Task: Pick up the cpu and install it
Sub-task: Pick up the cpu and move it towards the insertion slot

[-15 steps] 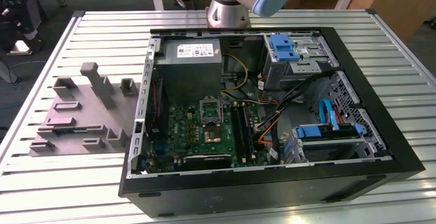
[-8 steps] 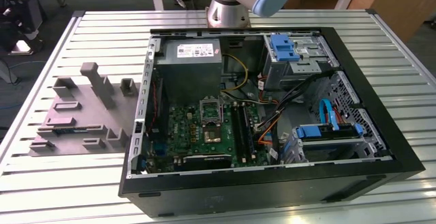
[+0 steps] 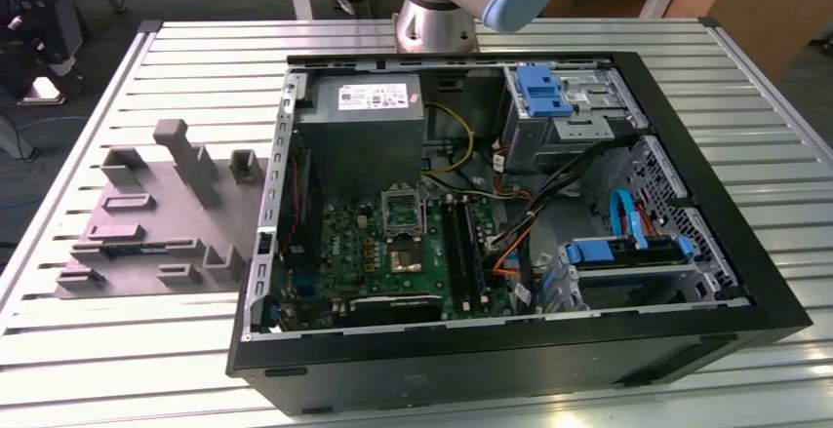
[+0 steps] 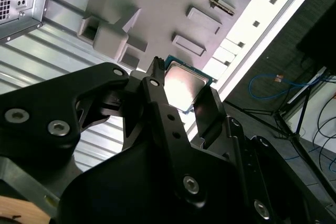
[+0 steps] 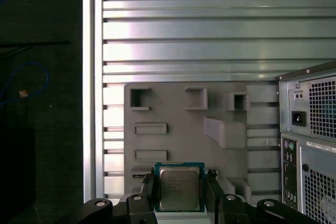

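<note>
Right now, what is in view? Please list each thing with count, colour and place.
table: 1, silver, under everything.
case: 1, black, on the table.
tray: 1, grey, on the table, exterior view's left of the case.
power supply: 1, grey, inside the case.
motherboard: 1, green, inside the case.
socket: 1, metal frame, on the motherboard.
brackets: 2, blue, inside the case.
cpu: 1, silver, green rim, in the gripper.
arm: 1, grey and blue, at the case's far side.
gripper: 1, black, shut on the cpu.

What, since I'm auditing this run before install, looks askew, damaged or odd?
Nothing stands out. The cpu is held square in the gripper, above the grey tray. The open PC case looks undamaged.
</note>
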Controlling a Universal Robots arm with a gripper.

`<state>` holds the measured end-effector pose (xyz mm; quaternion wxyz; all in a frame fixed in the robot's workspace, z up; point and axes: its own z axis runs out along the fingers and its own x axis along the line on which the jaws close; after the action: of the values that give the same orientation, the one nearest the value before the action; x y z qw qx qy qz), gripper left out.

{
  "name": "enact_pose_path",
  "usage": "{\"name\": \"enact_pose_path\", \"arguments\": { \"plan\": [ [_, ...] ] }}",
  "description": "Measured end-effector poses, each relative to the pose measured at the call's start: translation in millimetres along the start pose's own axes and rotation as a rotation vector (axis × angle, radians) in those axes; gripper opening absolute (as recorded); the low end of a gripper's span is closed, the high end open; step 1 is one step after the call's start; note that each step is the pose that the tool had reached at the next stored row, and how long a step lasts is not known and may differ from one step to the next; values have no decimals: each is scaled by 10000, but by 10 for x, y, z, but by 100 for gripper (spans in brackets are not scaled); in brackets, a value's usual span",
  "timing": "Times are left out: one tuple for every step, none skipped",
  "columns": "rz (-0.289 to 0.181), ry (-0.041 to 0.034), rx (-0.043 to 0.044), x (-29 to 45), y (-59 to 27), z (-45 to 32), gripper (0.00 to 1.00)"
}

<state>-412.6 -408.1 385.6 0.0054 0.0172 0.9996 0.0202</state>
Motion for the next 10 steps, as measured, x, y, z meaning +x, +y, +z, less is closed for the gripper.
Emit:
{"name": "enact_pose_path", "arguments": {
  "plan": [
    [0, 1, 0, -3, 0, 0, 47],
    [0, 2, 1, -7, 0, -1, 47],
    [0, 1, 0, -10, 0, 0, 47],
    [0, 1, 0, -14, 0, 0, 47],
    [0, 1, 0, -20, 0, 0, 47],
    [0, 1, 0, -25, 1, 0, 47],
    [0, 1, 0, -30, 1, 0, 47],
    [0, 1, 0, -35, 1, 0, 47],
    [0, 0, 0, -40, 1, 1, 47],
    [1, 0, 0, -43, 2, 1, 47]
  ]
}}
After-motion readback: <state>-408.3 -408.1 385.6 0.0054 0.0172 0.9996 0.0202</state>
